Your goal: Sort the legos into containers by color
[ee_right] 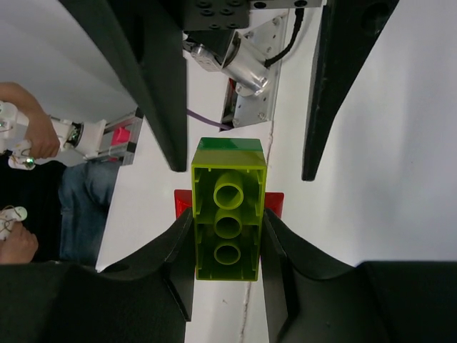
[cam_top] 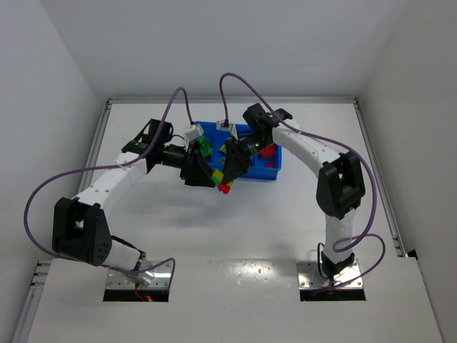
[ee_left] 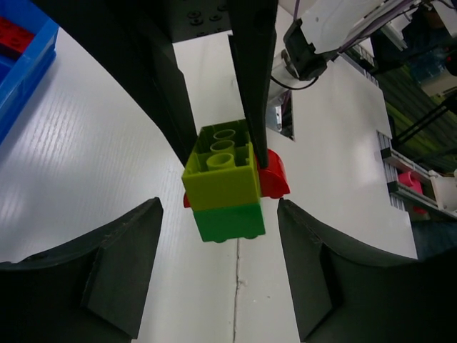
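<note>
Brick stack point(ee_left: 225, 187) held up between both arms, for splitting.
The right end effector point(ee_right: 228, 243) pinches its yellow-green brick above the bench point(cam_top: 285, 229), just before the blue tray point(cam_top: 275, 174). The left end effector point(ee_left: 218, 214) stands wide around it, not touching, likely to pull colours apart.

Lego stack point(ee_left: 223, 189) — yellow-green, green, red, bright blue tray point(cam_top: 265, 174)

Overhead looks down; wrist cameras share the legos point(ee_left: 223, 193) close-up.

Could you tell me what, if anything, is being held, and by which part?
The right gripper pinches the lego stack by the long sides of its yellow-green brick; the left gripper is open.
</note>
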Controlling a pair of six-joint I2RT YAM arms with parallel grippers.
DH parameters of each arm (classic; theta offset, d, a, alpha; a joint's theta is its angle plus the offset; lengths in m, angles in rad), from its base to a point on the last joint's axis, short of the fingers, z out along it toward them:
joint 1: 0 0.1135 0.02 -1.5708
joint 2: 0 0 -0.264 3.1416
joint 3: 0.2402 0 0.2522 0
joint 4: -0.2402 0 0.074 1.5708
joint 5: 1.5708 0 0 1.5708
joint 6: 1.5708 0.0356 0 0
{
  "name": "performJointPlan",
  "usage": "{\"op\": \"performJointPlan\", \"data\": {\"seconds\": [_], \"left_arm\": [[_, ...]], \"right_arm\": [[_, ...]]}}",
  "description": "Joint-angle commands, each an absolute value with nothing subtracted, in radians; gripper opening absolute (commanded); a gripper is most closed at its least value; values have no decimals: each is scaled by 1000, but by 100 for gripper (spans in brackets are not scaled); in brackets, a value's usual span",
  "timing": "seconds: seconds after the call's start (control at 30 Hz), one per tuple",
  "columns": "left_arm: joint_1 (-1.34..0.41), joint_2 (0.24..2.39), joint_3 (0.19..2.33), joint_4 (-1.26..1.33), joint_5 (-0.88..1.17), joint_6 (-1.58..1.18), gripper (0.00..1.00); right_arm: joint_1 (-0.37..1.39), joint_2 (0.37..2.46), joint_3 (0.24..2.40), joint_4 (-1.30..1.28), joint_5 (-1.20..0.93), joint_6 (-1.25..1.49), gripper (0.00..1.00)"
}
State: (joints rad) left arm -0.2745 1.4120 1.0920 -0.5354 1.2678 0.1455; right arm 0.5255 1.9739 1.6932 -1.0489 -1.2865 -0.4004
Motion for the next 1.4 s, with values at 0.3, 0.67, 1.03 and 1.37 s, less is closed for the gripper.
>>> {"op": "performJointPlan", "data": {"seconds": [0.3, 0.67, 1.03, 1.37], "left_arm": [[-282, 1419, 1128, -509, 1275, 156, 23], [-322, 1345, 1000, -509, 1186, 204, 21], [-357, 1325, 1091, -432, 797, 165, 20], [-367, 1571, 1291, -302, 195, 12, 27]], "right_arm": [[539, 1965, 1744, -1043, -1295, -426, 10], [373, 1934, 1839, -1028, -1267, -416, 8], [206, 1732, 1553, -921, -1252, -380, 8], [153, 1442, 1230, -667, -1097, -213, 8]]}}
